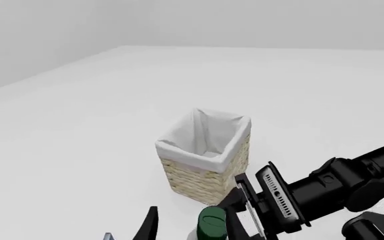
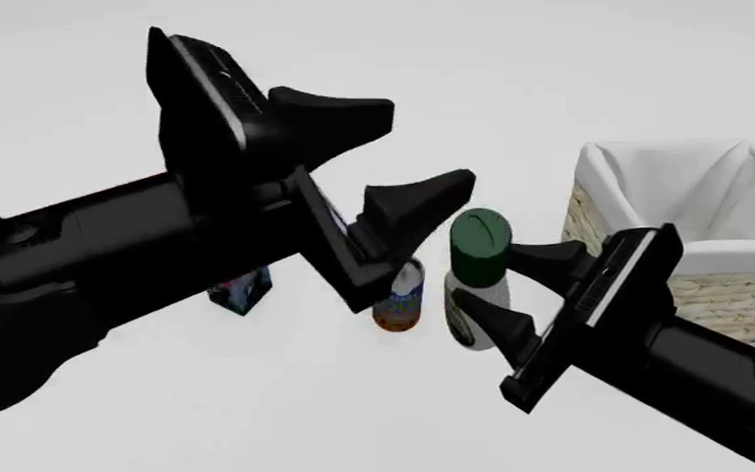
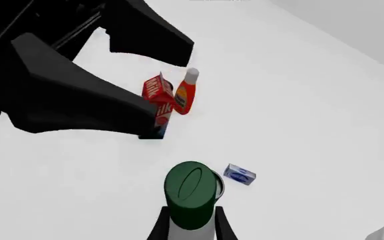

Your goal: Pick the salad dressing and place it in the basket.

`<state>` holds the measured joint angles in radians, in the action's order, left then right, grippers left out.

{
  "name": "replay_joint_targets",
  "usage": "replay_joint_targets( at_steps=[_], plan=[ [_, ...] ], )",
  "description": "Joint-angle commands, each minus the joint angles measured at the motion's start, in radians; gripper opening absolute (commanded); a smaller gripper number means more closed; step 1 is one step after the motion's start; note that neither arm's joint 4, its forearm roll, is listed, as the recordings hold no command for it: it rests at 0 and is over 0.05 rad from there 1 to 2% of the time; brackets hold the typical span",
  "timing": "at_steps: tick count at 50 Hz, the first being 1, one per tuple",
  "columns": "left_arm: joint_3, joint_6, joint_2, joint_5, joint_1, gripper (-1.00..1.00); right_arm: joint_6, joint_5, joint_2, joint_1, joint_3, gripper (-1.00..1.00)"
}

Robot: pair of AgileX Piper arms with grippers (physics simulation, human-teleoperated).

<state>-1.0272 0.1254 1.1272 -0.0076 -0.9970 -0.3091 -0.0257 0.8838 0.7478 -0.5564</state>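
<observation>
Right gripper (image 2: 490,285) has its 2 black fingers closed on the neck of the salad dressing (image 2: 474,295), just under the cap, and holds it lifted above the worktop (image 2: 286,393). Only the bottle's dark green round cap, its narrow white neck and part of its belly show in the front view; the label is hard to make out. The right wrist view looks down on the cap (image 3: 190,192) from above, with the body hidden beneath it. The bottle stands nearly upright, long axis close to vertical, cap uppermost.

Left gripper (image 2: 411,147) hangs wide open and empty, its thick black fingers spread apart just beside the bottle. This arm fills much of the front view and hides part of what lies behind it.

Basket (image 2: 692,285), square, woven of straw-coloured wicker with a white cloth liner folded over its rim, stands near the bottle on the worktop's right side; its right part is cut off there.

Partly hidden behind the left arm are a small can (image 2: 401,300) and a blue box (image 2: 239,290). A red carton (image 3: 157,92) and a red bottle with a white cap (image 3: 185,92) stand touching.
</observation>
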Motion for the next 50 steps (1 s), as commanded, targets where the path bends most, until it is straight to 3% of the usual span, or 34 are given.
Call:
replay_joint_targets(
  at_steps=[1,13,14,17,19,20,26,31,41,50],
  plan=[
    [0.029,0.008,-0.144,0.027,0.044,1.00,0.026,-0.011,-0.013,0.000,0.001,-1.00],
    [0.190,0.051,-0.381,-0.007,0.151,1.00,0.033,0.001,-0.043,-0.011,0.002,-1.00],
    [0.215,0.048,-0.417,-0.011,0.196,1.00,0.034,0.005,-0.049,-0.014,0.001,-1.00],
    [0.251,0.032,-0.463,-0.016,0.217,1.00,0.035,0.015,-0.062,-0.017,-0.004,-1.00],
    [0.313,0.056,-0.522,-0.034,0.284,1.00,0.034,0.027,-0.077,-0.021,-0.008,-1.00],
    [0.344,0.033,-0.556,-0.038,0.327,1.00,0.033,0.033,-0.084,-0.026,-0.012,-1.00],
    [0.442,0.022,-0.657,-0.048,0.395,1.00,0.026,0.052,-0.101,-0.029,-0.029,-1.00],
    [0.529,0.052,-0.738,-0.053,0.482,1.00,0.019,0.069,-0.116,-0.036,-0.044,-1.00],
    [0.693,0.069,-1.002,-0.017,0.610,1.00,0.011,0.112,-0.161,-0.064,-0.086,-1.00],
    [0.770,-0.023,-1.124,0.074,0.713,1.00,-0.003,0.147,-0.189,-0.091,-0.137,-1.00]
  ],
)
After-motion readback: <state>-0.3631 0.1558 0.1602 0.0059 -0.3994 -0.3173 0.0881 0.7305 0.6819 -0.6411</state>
